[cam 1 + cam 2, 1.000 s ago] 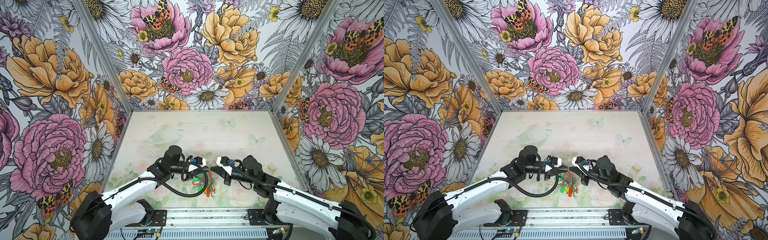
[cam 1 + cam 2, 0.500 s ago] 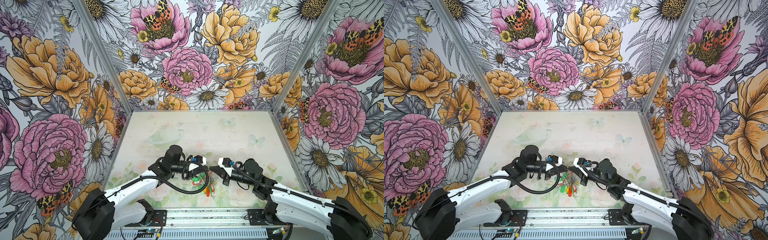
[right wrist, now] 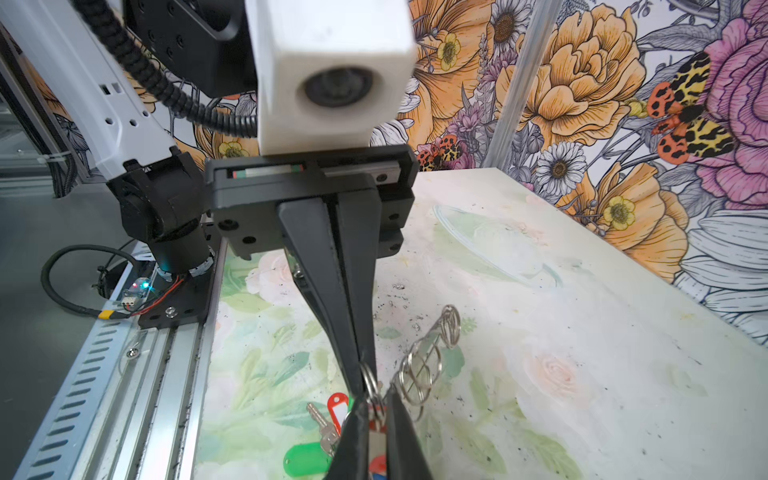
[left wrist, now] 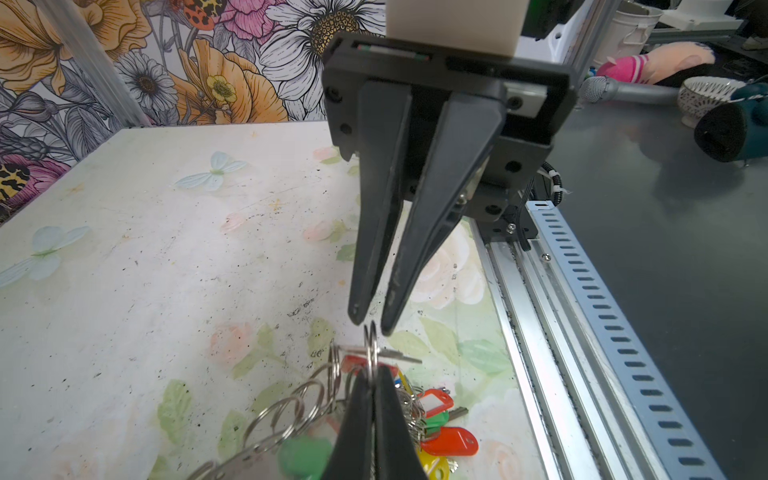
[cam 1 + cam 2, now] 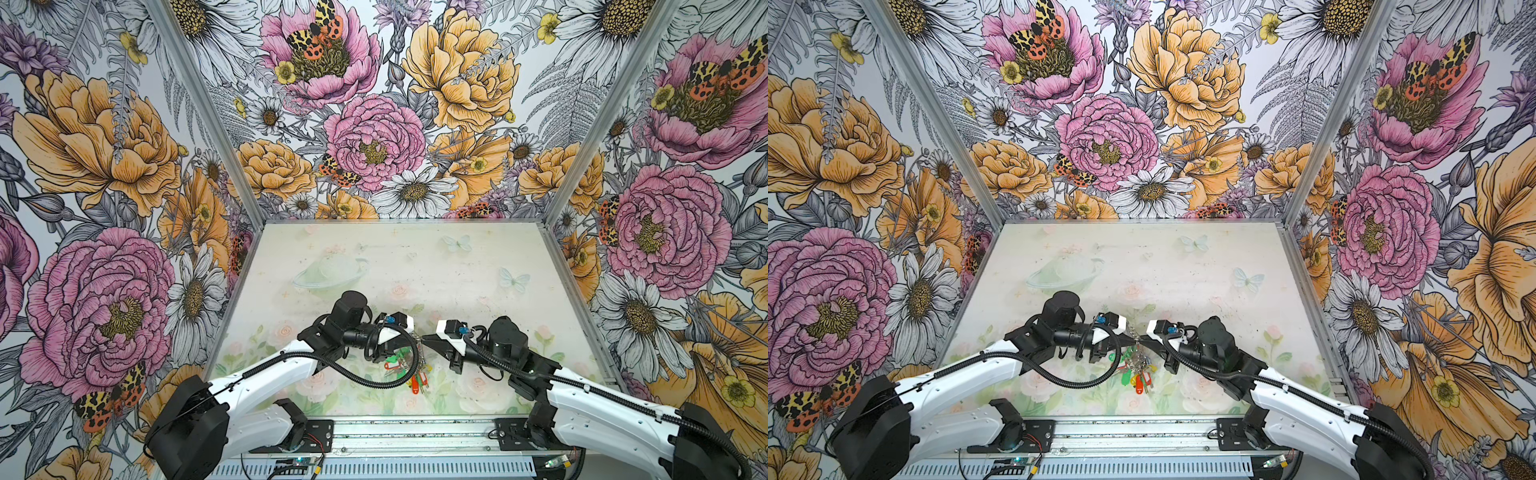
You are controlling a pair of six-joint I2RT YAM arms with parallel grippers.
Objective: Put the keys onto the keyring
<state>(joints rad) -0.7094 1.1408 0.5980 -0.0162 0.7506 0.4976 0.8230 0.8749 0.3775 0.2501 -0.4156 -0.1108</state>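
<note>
threading step: my left fingers (image 4: 356, 419) clamp a split ring (image 4: 371, 349) of the keyring (image 4: 241, 465); right fingers (image 4: 372, 249), barely parted, likely must next work the keys (image 3: 337, 405) on

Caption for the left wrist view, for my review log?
The left gripper shut on an upright split ring, right gripper slightly open at its far edge, coloured tags hanging below.
</note>
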